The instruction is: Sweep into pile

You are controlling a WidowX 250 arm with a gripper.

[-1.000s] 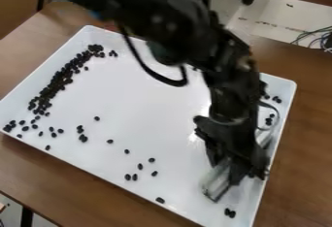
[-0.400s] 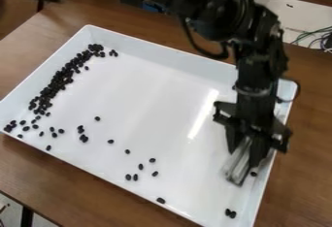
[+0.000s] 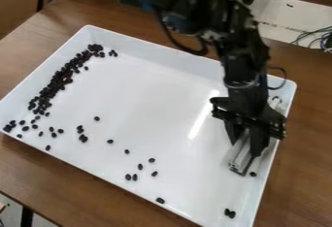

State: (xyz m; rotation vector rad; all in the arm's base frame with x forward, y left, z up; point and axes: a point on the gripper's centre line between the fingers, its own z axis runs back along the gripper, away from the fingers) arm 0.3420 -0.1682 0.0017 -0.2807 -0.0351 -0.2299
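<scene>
The arm and pincer have shifted right in view. At left, dark beans form a dense band along one side of the white tray on the brown counter; others scatter along the near side. At right, the pincer grasps a silver-grey metal strip, its fingers parted by it, a bean near its lower end. Cables lie beyond, far right.
</scene>
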